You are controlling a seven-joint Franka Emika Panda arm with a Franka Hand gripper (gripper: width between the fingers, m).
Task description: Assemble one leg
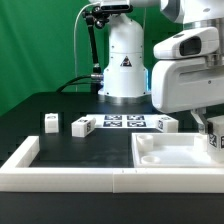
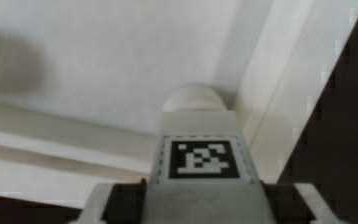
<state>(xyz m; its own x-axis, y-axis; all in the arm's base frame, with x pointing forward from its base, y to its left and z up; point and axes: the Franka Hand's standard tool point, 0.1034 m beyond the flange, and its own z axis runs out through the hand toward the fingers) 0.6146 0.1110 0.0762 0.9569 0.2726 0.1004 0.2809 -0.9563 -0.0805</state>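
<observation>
My gripper (image 1: 211, 128) is at the exterior view's right, low over the large flat white panel (image 1: 170, 152). It is shut on a leg (image 1: 214, 139), a short white post with a black-and-white tag. In the wrist view the gripper (image 2: 202, 203) holds this leg (image 2: 201, 135) between its two dark fingers (image 2: 126, 206). The leg's rounded tip points down at the panel (image 2: 87, 120) near its raised edge. I cannot tell whether the tip touches the panel. Three look-alike legs lie on the black table: one (image 1: 51, 122), another (image 1: 83, 125) and a third (image 1: 165, 123).
The marker board (image 1: 125, 122) lies flat between the loose legs. A white L-shaped rail (image 1: 70, 176) runs along the table's front and left. The robot's white base (image 1: 125, 65) stands behind, before a green backdrop.
</observation>
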